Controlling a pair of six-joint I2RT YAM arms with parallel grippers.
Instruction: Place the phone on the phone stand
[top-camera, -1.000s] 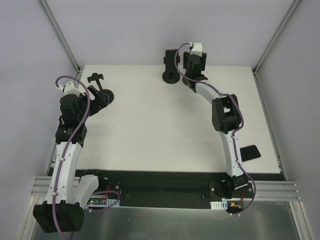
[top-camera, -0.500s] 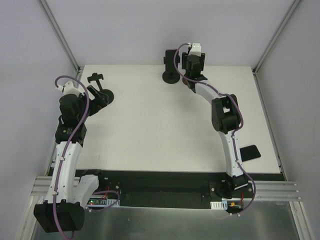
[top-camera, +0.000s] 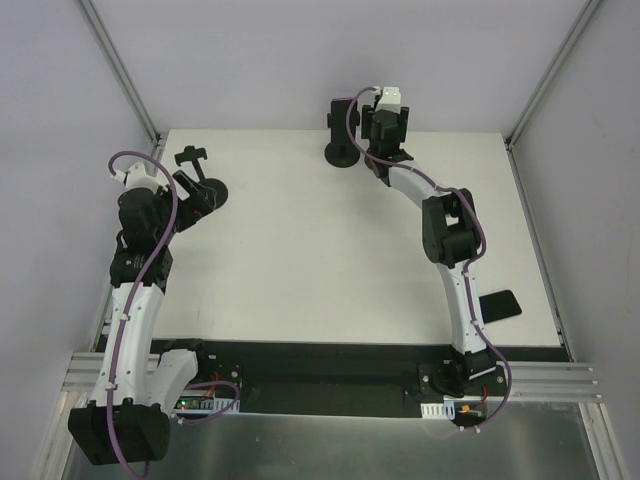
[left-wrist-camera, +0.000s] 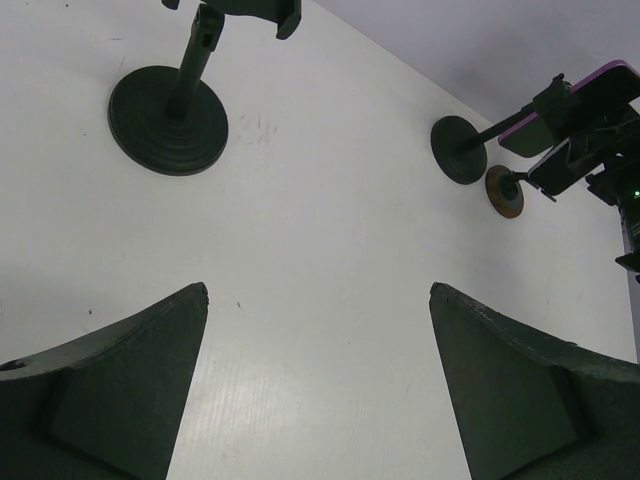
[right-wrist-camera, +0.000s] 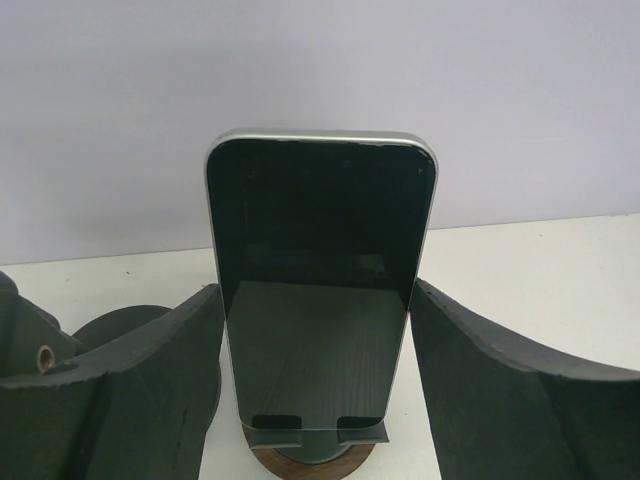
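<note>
Right pincer (right-wrist-camera: 316, 290) is found at the far edge of the tabletop (top-camera: 300, 260), its 2 fingers (right-wrist-camera: 140, 390) set on either side of the phone (right-wrist-camera: 320, 220). Whether the fingers are pressed on the phone's edges or stand just clear cannot be told. The phone is seen upright between them, screen toward the wrist camera. Its lower edge is seated behind 2 small tabs of the phone stand (right-wrist-camera: 300, 462), whose round brown base is seen directly below the pincer. A black stand (top-camera: 343, 152) carrying a dark device is placed just left of this pincer.

Left pincer (left-wrist-camera: 318, 300) is released, jaws spread wide, with only tabletop seen between them. A second black stand (left-wrist-camera: 168, 118) is noted ahead and to its left. A dark flat object (top-camera: 497, 306) is noted well behind the right pincer, beside that arm.
</note>
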